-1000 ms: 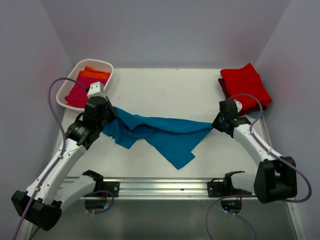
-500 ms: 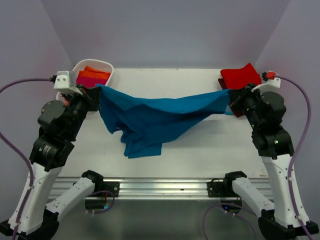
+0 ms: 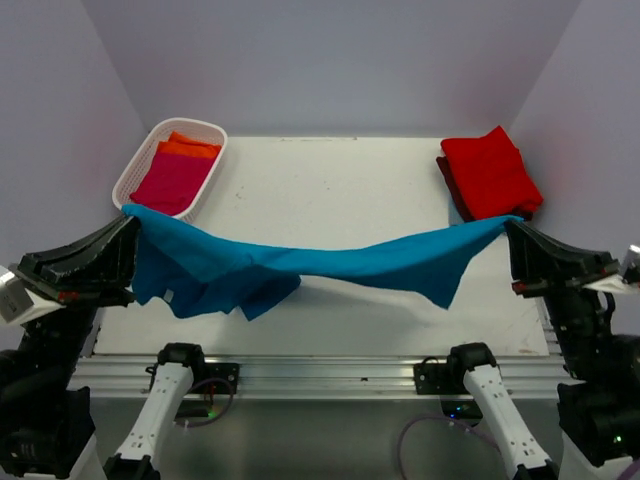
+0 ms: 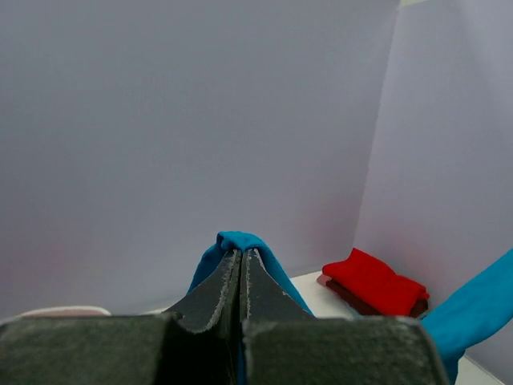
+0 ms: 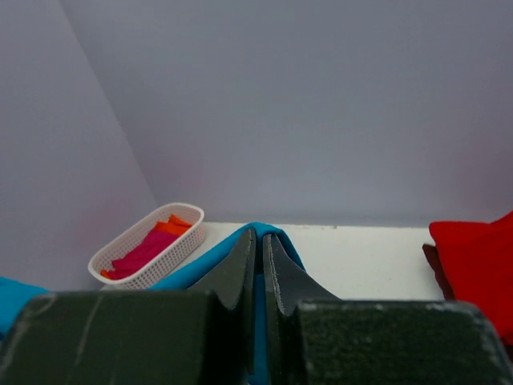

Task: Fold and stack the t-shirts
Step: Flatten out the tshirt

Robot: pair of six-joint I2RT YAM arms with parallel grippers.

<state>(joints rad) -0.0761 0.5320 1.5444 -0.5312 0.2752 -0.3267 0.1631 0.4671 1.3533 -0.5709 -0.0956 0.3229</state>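
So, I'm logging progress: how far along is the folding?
Done: a folded red stack at far right. In hand: the teal shirt, unfolded, stretched between the left gripper and right gripper. Left: folding it, plus the shirts in the basket.

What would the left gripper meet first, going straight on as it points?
Besides the blue shirt in its fingers, the way looks free up to the back wall; the red shirts seem off to the side.
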